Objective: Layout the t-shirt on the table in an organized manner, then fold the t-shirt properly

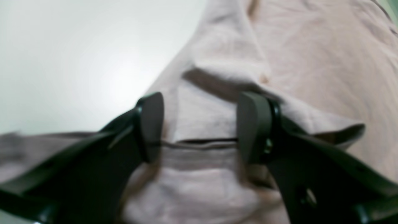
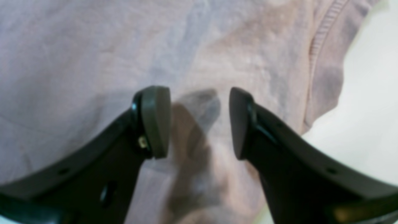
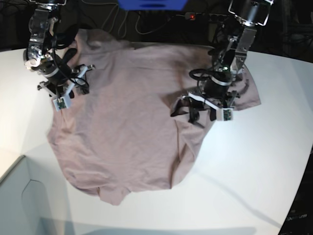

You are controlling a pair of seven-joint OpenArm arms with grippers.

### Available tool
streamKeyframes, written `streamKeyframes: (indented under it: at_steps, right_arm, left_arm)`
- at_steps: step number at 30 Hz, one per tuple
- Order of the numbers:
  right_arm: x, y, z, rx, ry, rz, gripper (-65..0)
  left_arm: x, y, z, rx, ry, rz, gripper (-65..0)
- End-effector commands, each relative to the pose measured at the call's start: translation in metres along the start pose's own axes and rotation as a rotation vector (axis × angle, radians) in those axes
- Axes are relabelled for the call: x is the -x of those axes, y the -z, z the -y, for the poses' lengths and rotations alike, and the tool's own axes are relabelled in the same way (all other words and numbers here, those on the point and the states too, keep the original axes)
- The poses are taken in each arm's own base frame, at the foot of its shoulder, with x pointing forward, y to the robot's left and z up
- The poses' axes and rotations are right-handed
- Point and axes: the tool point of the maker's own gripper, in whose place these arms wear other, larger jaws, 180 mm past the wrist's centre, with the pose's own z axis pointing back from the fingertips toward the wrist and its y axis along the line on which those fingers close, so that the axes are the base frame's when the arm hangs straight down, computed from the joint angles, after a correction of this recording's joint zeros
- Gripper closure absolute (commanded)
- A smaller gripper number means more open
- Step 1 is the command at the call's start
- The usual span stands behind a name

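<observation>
The mauve t-shirt (image 3: 127, 122) lies spread and wrinkled on the white table (image 3: 254, 171), with its right side bunched into folds. My left gripper (image 3: 188, 111) hovers over that bunched right part. In the left wrist view the left gripper (image 1: 200, 127) is open, and a folded edge of the t-shirt (image 1: 311, 62) lies below the gap, not pinched. My right gripper (image 3: 80, 83) is at the shirt's upper left. In the right wrist view the right gripper (image 2: 200, 123) is open just above flat t-shirt (image 2: 93, 46) cloth, with a stitched hem (image 2: 323, 31) to its right.
A pale box-like corner piece (image 3: 19, 196) sits at the front left. Cables and a blue object (image 3: 151, 4) lie beyond the table's far edge. Bare table (image 1: 62, 62) shows right of the left gripper, and more table (image 2: 373, 109) left of the right gripper.
</observation>
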Motion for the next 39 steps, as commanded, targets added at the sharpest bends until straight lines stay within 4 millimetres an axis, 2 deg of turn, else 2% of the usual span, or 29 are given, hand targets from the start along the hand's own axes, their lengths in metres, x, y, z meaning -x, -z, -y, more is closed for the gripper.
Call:
streamKeyframes:
  at_steps: [1, 2, 4, 6, 8, 9, 11, 13, 15, 17, 20, 28, 32, 35, 39]
  right_arm:
    - [-0.015, -0.002, 0.005, 0.005, -0.008, 0.047, -30.3]
    - [-0.015, -0.002, 0.005, 0.005, -0.008, 0.047, -30.3]
    - [-0.015, -0.002, 0.005, 0.006, -0.008, 0.048, -30.3]
    - [-0.015, -0.002, 0.005, 0.006, -0.008, 0.048, -30.3]
    - [-0.015, -0.002, 0.005, 0.006, -0.008, 0.048, -30.3]
    - [-0.015, -0.002, 0.006, 0.007, -0.009, 0.048, -30.3]
    - [-0.015, -0.003, 0.006, 0.007, -0.011, 0.048, -30.3]
    - [-0.015, -0.003, 0.006, 0.007, -0.011, 0.048, -30.3]
    - [-0.015, -0.003, 0.007, 0.008, -0.012, 0.047, -30.3]
    - [-0.015, -0.003, 0.007, 0.008, -0.012, 0.047, -30.3]
    - [-0.014, -0.003, 0.006, 0.007, -0.011, 0.044, -30.3]
    - [-0.005, -0.005, 0.005, 0.007, -0.008, 0.028, -30.3]
    - [-0.004, -0.007, 0.004, 0.006, -0.011, 0.025, -30.2]
    - [0.002, -0.008, 0.003, 0.005, -0.008, 0.015, -30.2]
    - [0.007, -0.009, 0.001, 0.001, -0.006, 0.003, -30.2]
  left_arm:
    - [-0.007, 0.001, 0.001, 0.008, 0.005, 0.027, -36.4]
    - [-0.007, 0.002, 0.005, 0.017, 0.01, 0.026, -35.2]
    - [-0.002, 0.001, 0.012, 0.035, 0.018, 0.013, -28.2]
    - [-0.003, 0.001, 0.016, 0.045, 0.018, 0.017, -17.2]
    - [-0.003, 0.001, 0.017, 0.044, 0.017, 0.019, -1.8]
    - [-0.006, 0.001, 0.017, 0.044, 0.016, 0.028, 0.0]
    - [-0.019, 0.0, 0.024, 0.059, 0.013, 0.061, -1.7]
    - [-0.04, -0.002, 0.031, 0.081, 0.016, 0.111, 0.0]
    - [-0.064, -0.004, 0.041, 0.108, 0.019, 0.17, 0.0]
    - [-0.098, -0.003, 0.043, 0.115, 0.025, 0.249, -0.1]
    - [-0.149, 0.006, 0.035, 0.096, 0.028, 0.356, -0.1]
    - [-0.227, 0.055, -0.011, -0.001, 0.104, 0.421, -0.1]
    - [-0.249, 0.075, -0.035, -0.063, 0.112, 0.412, -0.3]
    - [-0.258, 0.085, -0.062, -0.122, 0.117, 0.388, -0.4]
    - [-0.268, 0.094, -0.082, -0.173, 0.113, 0.364, -0.5]
